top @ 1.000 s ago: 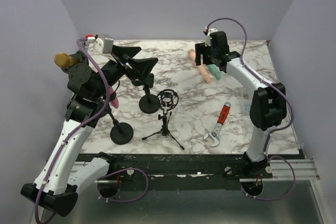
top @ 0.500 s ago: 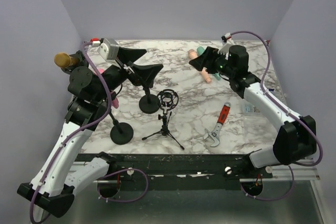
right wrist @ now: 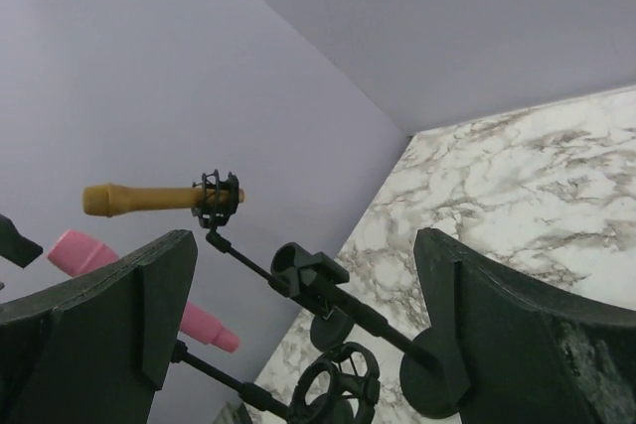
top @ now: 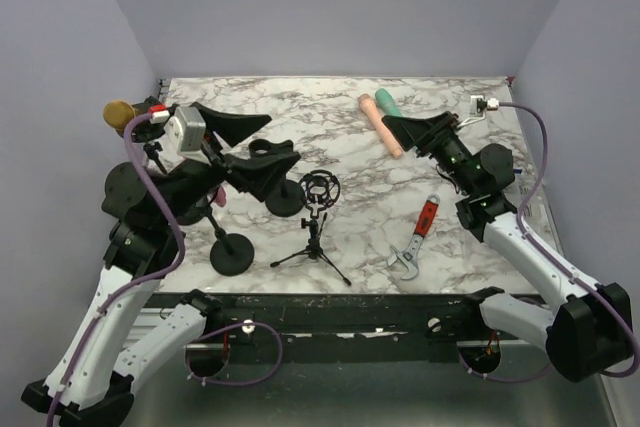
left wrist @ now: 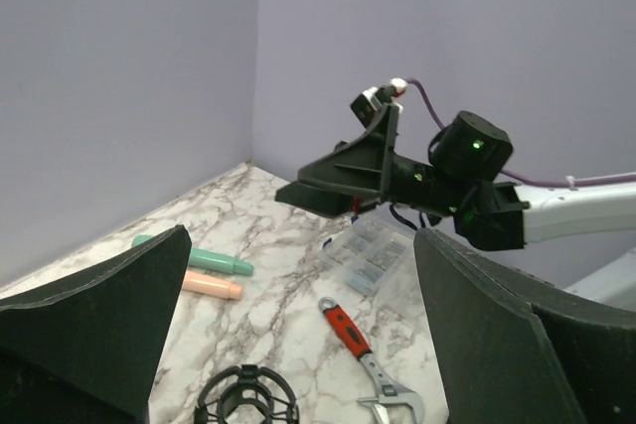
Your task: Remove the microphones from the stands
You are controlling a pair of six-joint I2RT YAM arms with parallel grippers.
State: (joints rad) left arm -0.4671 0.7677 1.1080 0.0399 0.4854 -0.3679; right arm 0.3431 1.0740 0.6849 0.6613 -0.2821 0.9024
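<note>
Right arm swung back, left arm drew in | left end effector (top: 283, 137) and right end effector (top: 392, 127) both wide open, empty | yellow microphone (top: 118, 113) clipped on stand (right wrist: 328, 290), left of surface | probably light, stiff, smooth: grasp bare body

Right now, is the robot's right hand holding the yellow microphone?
No, the yellow microphone sits in the clip of its stand, apart from the open, empty right gripper.

Both arms hang raised and bent at the elbow — left gripper (top: 281, 137) and right gripper (top: 402, 127) face each other, each with its jaws spread wide.
</note>
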